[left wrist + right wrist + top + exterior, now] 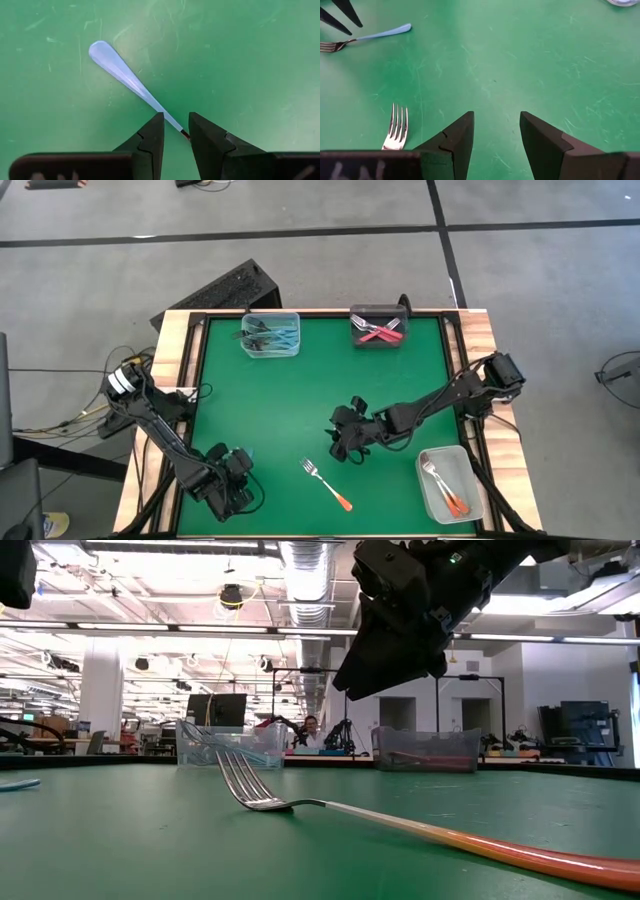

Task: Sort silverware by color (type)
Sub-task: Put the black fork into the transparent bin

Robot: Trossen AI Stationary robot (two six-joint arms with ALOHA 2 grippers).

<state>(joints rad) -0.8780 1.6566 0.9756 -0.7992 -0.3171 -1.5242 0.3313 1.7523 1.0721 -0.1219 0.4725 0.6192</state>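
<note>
The left gripper [175,131] sits at the table's [280,410] seven o'clock, its narrowly parted fingers straddling a blue-handled fork [131,80], seemingly not yet pinching. The right gripper [347,442], spread wide, hovers near centre above an orange-handled fork [328,484].

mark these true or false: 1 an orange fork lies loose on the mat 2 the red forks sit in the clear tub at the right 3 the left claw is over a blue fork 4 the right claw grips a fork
1. True: the orange fork lies on the mat.
2. False: the red forks are in the dark tub at the far edge.
3. True: the left claw straddles the blue fork.
4. False: the right claw is open, holding nothing.
</note>
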